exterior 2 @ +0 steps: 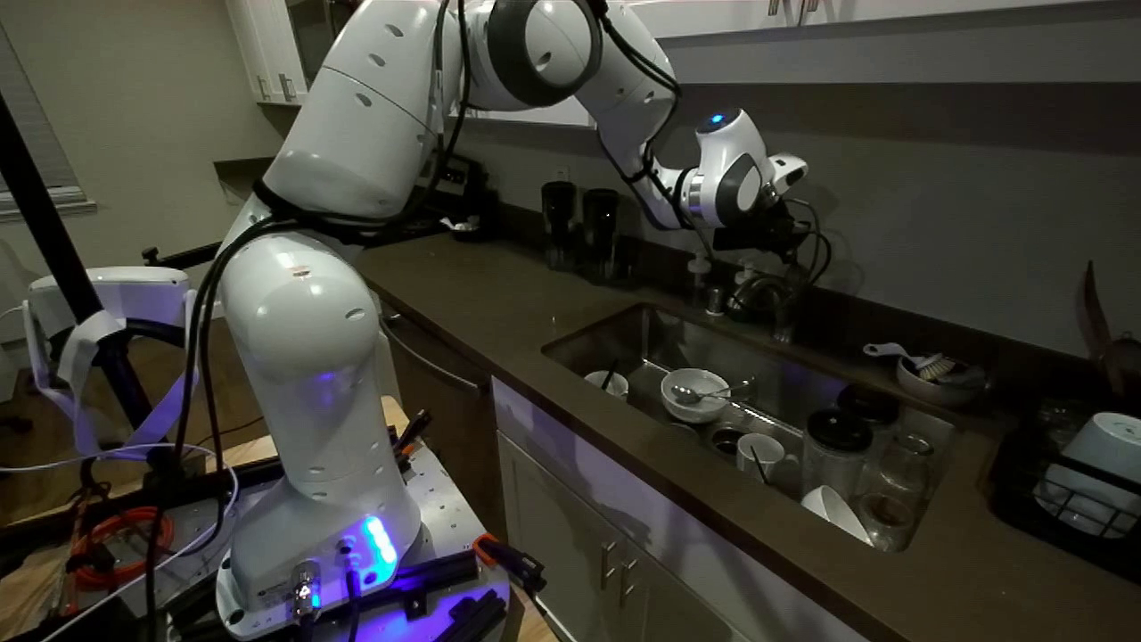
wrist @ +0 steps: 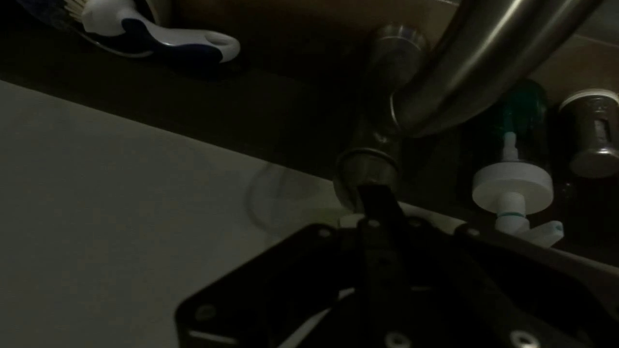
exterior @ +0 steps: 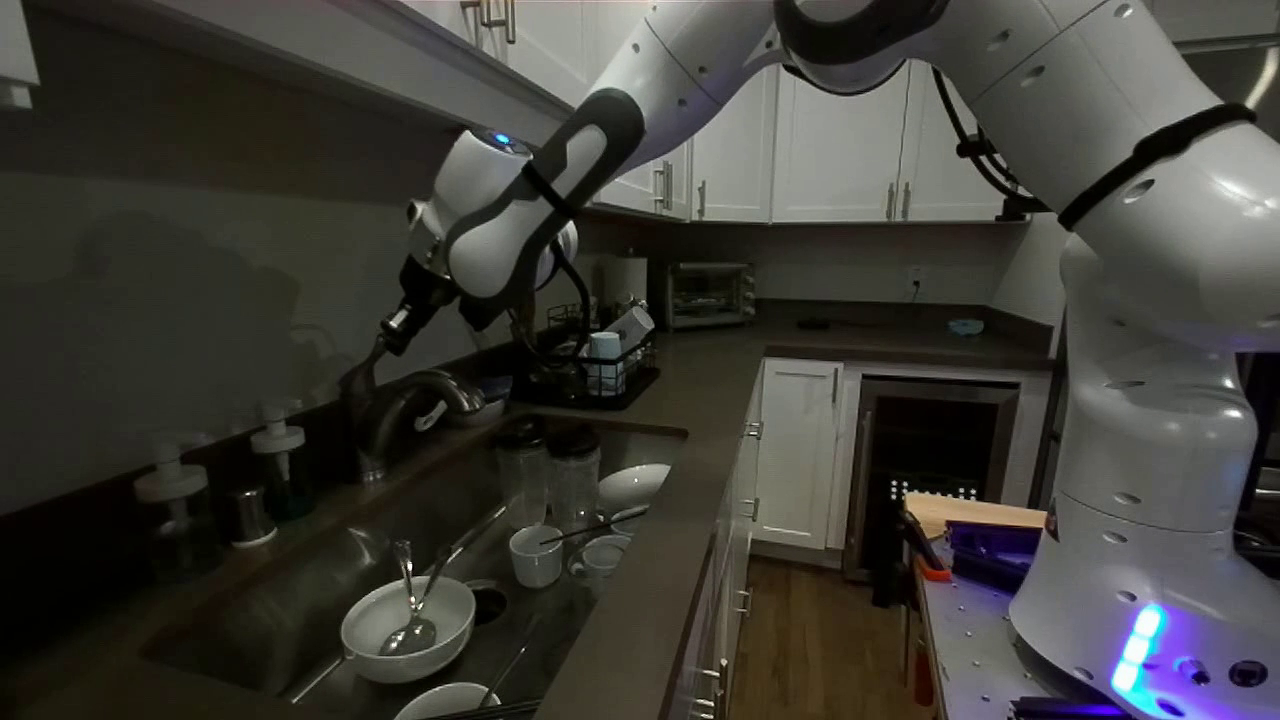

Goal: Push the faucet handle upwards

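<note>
Standing together, the fingers of your gripper (wrist: pixel 378 198) sit at the upper end of the faucet handle (exterior: pixel 373 358), which rises from the faucet body (exterior: pixel 361 410); contact you cannot confirm.

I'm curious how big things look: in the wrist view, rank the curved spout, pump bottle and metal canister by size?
1. Curved spout
2. Pump bottle
3. Metal canister
Spout runs off the top; nearness may enlarge it.
</note>
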### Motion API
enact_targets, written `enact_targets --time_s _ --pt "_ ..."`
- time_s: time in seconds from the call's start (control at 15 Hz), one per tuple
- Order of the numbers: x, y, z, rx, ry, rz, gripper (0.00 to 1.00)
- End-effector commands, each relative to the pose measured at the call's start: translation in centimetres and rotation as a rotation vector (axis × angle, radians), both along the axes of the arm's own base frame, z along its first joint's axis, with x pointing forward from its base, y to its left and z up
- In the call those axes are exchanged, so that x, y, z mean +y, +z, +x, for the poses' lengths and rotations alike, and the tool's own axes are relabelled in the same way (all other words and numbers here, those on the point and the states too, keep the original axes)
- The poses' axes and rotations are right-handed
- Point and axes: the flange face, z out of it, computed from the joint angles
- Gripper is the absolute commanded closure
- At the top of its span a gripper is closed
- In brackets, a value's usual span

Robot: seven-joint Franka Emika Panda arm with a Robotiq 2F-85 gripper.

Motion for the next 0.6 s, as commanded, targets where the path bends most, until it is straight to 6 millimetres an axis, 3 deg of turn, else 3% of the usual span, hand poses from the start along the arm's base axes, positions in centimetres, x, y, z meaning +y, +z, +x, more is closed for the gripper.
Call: enact_targets --time_s 0.0,0.27,0.53 --pt "-0.1 1.0 2.1 -0.055 -0.015 -0.001 1.0" --pt "-0.6 1.4 3.4 -0.072 -0.018 -0.005 1.0" --pt "0.0 3.2 4.7 -0.089 -0.005 -0.011 1.0"
